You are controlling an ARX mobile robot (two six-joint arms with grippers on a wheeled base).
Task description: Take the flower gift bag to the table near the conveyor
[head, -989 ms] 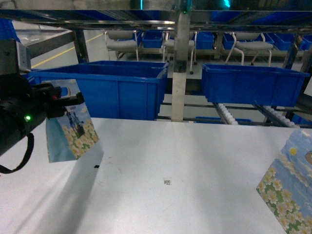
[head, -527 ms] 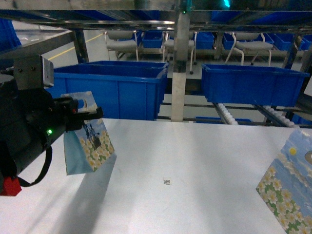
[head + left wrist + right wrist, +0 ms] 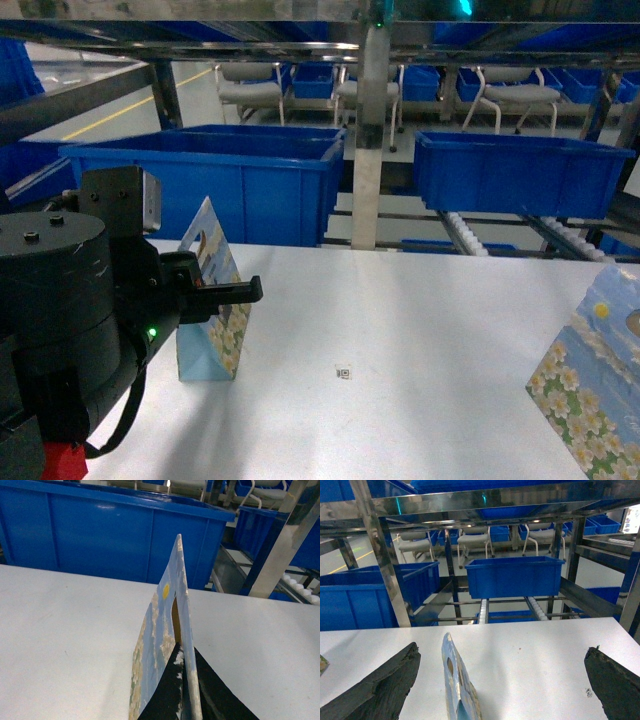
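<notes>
My left gripper is shut on the top edge of a flower gift bag, blue with white daisies. The bag stands upright with its base at the table, left of centre. In the left wrist view the black fingers pinch the bag's handle edge from both sides. A second flower bag stands at the table's right edge. In the right wrist view it sits between the fingers of my open right gripper, closer to the left finger and untouched. The conveyor rollers lie behind the table.
Two blue totes sit on the steel rack just beyond the table's far edge. A steel upright stands between them. A tiny square code mark is at mid-table. Chairs and more totes are far behind.
My left arm has swung right and down with the bag. The bag hung tilted over the table's left side and now stands upright, lower, on the tabletop.
</notes>
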